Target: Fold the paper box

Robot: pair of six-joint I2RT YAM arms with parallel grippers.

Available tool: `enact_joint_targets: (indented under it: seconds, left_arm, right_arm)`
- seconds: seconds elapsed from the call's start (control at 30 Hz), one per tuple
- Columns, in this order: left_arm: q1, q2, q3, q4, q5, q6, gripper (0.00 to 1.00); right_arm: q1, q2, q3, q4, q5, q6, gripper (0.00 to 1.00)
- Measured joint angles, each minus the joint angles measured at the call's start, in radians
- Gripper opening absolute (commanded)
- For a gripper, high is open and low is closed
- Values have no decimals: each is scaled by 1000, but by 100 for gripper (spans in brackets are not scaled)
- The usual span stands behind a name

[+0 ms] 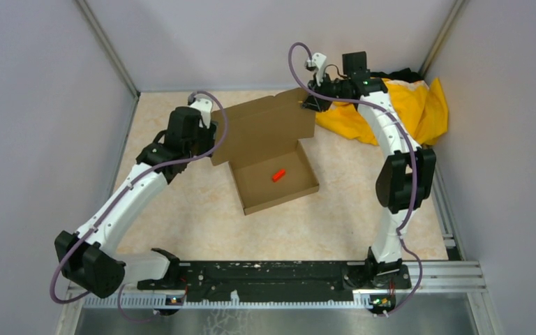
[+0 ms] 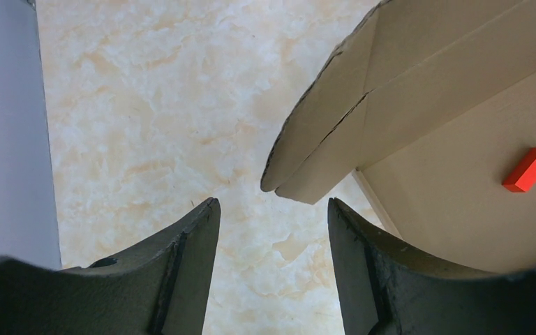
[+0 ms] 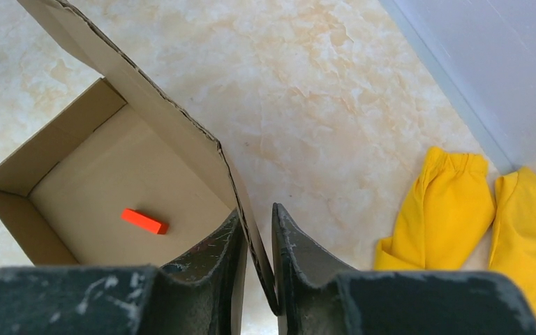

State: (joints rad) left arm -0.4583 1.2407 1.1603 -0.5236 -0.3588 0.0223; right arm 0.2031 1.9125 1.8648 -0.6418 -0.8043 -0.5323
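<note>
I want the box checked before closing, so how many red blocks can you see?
1. The red block lies on the floor of the open paper box, clear of its walls. The yellow cloth at the far right could hide more.

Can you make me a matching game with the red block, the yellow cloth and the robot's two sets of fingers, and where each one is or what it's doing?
Things:
1. red block
2. yellow cloth
3. left fingers
4. right fingers

Places or states:
A. pinching the edge of the paper box lid
B. lying on the table in the far right corner
C. open, holding nothing, beside a corner of the box
D. lying inside the tray of the box

Right pairs: 1-D, 2-B, 3-C, 4-A.
</note>
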Motion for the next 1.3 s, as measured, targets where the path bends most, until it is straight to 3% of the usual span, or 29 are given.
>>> enact_joint_targets:
  seconds: [0.47, 0.9, 1.07, 1.3]
  left_arm:
    - [53, 72, 85, 37, 148, 170, 61]
    - [64, 114, 117, 52, 237, 199, 40]
    - [69, 114, 117, 53, 245, 199, 23]
    - [73, 117, 122, 53, 271, 192, 17]
  right_arm:
    - [5, 13, 16, -17, 18, -17, 17]
    - [5, 13, 16, -18, 27, -26, 16]
    - [5, 13, 17, -18, 32, -26, 16]
    - [6, 13, 17, -18, 41, -26, 14]
